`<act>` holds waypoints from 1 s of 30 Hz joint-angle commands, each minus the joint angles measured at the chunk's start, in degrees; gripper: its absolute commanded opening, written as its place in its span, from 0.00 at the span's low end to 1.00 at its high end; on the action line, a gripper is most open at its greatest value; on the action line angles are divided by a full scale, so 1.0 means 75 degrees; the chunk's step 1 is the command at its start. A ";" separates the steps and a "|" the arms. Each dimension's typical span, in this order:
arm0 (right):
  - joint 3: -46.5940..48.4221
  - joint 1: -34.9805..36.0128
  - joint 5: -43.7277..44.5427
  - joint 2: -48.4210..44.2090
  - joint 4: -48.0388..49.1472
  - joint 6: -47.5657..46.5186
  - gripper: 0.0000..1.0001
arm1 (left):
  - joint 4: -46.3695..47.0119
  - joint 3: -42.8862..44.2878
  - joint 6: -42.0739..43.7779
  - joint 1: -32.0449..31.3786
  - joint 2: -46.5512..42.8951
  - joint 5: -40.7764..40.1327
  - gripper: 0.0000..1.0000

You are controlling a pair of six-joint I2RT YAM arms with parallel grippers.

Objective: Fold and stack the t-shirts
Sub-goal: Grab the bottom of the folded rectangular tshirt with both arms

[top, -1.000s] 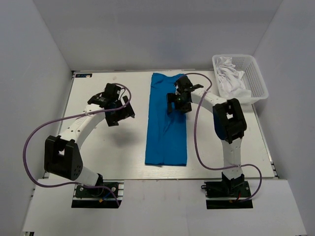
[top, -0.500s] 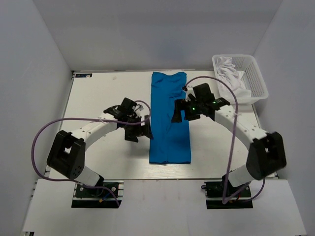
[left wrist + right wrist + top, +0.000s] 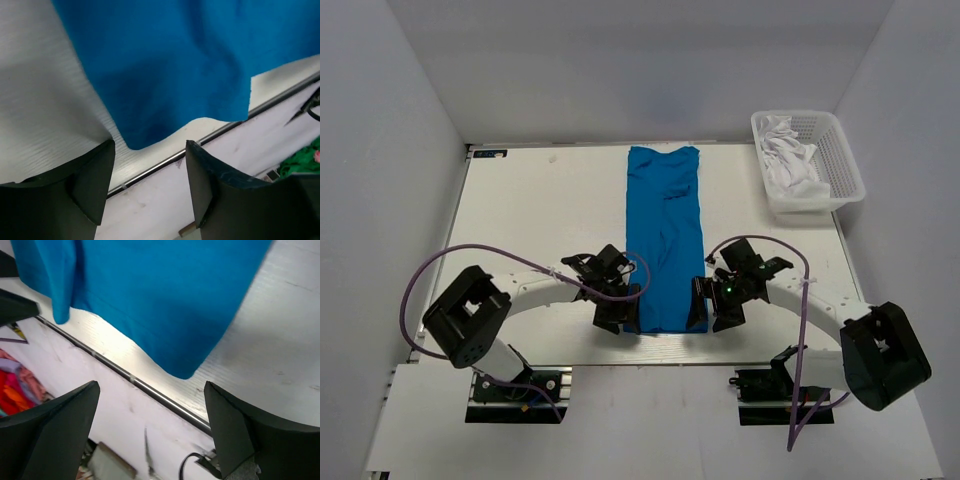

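Blue t-shirt (image 3: 663, 240) lies flat as a long narrow strip mid-table (image 3: 540, 210), hem near the front edge. Left hand (image 3: 623, 318) at near-left corner, right hand (image 3: 708, 308) at near-right corner; both with fingers apart, gripping nothing. White shirts (image 3: 788, 160) sit in the basket (image 3: 842, 165), far right.

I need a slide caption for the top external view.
Open jaws of left gripper and right gripper at near corners of the blue t-shirt.
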 commanded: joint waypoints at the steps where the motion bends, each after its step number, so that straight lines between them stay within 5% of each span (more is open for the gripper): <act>1: 0.0009 0.0035 -0.0368 0.0226 0.0423 0.0552 0.90 | 0.0575 -0.0073 -0.0186 -0.0206 0.0209 -0.0212 0.68; 10: -0.0320 0.0011 0.0147 0.0437 0.0858 0.1067 0.78 | 0.0505 0.0149 -0.0186 -0.0429 0.0454 -0.0482 0.51; 15: -0.0542 0.0000 0.0183 0.0520 0.1091 0.1137 0.40 | 0.0516 0.0219 -0.0104 -0.0429 0.0537 -0.0645 0.36; 17: -0.0543 0.0034 0.0194 0.0625 0.1232 0.1149 0.34 | 0.0424 0.0325 -0.0035 -0.0429 0.0700 -0.0646 0.29; 20: -0.0495 -0.0012 0.0335 0.0731 0.1209 0.1103 0.01 | 0.0353 0.0489 0.0048 -0.0429 0.0888 -0.0646 0.00; 30: 0.0475 -0.0012 0.0544 0.0251 0.0284 0.0611 0.00 | -0.0102 0.1167 0.0200 -0.0570 0.0057 -0.1347 0.00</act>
